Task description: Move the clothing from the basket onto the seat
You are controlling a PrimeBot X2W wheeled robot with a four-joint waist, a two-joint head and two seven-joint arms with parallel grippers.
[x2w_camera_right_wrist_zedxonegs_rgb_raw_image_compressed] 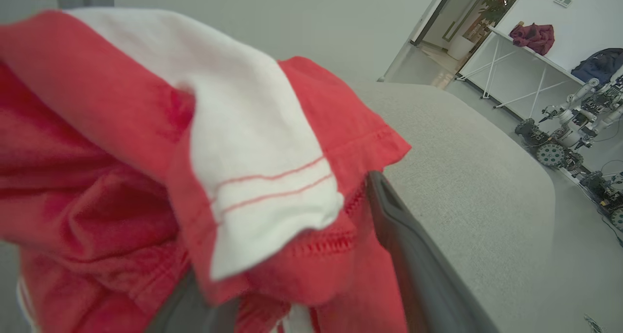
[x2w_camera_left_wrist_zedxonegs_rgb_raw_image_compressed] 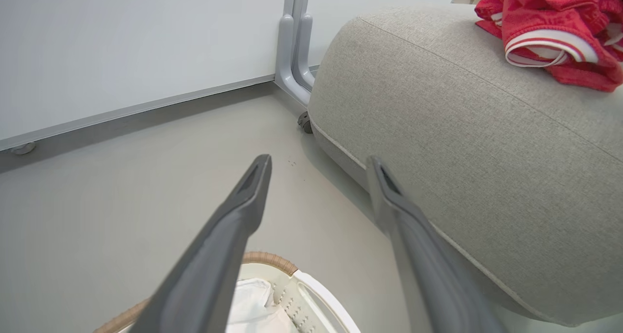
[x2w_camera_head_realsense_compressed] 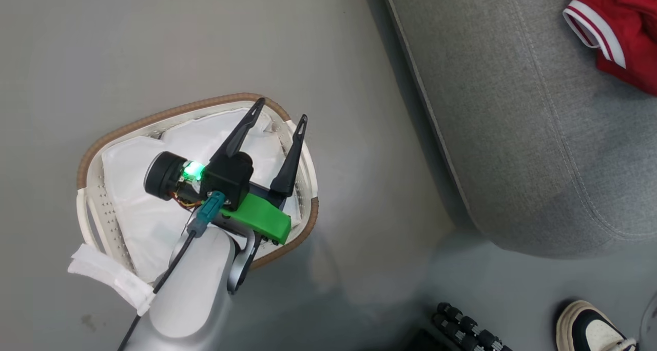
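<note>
My left gripper (x2w_camera_head_realsense_compressed: 281, 112) hangs open over the basket (x2w_camera_head_realsense_compressed: 92, 156), nothing between its fingers. The white perforated basket with its brown rim stands on the floor and shows just its white liner (x2w_camera_head_realsense_compressed: 138, 187). In the left wrist view the left gripper (x2w_camera_left_wrist_zedxonegs_rgb_raw_image_compressed: 319, 162) points past the basket's rim (x2w_camera_left_wrist_zedxonegs_rgb_raw_image_compressed: 272, 260) toward the grey seat (x2w_camera_left_wrist_zedxonegs_rgb_raw_image_compressed: 462, 153). Red clothing (x2w_camera_head_realsense_compressed: 623, 27) with white trim lies bunched on the seat (x2w_camera_head_realsense_compressed: 523, 125), also red clothing (x2w_camera_left_wrist_zedxonegs_rgb_raw_image_compressed: 550, 36). My right gripper (x2w_camera_right_wrist_zedxonegs_rgb_raw_image_compressed: 319, 170) is open over the seat (x2w_camera_right_wrist_zedxonegs_rgb_raw_image_compressed: 462, 187), with a red and white garment (x2w_camera_right_wrist_zedxonegs_rgb_raw_image_compressed: 146, 143) draped over its left finger.
A white strip on my left arm hangs over the basket's near rim. A person's shoe (x2w_camera_head_realsense_compressed: 590, 328) and a black ribbed part (x2w_camera_head_realsense_compressed: 467, 328) sit on the floor by the seat's corner. Wall panels on a castored foot (x2w_camera_left_wrist_zedxonegs_rgb_raw_image_compressed: 297, 55) stand behind the seat. Other robots (x2w_camera_right_wrist_zedxonegs_rgb_raw_image_compressed: 564, 133) stand far off.
</note>
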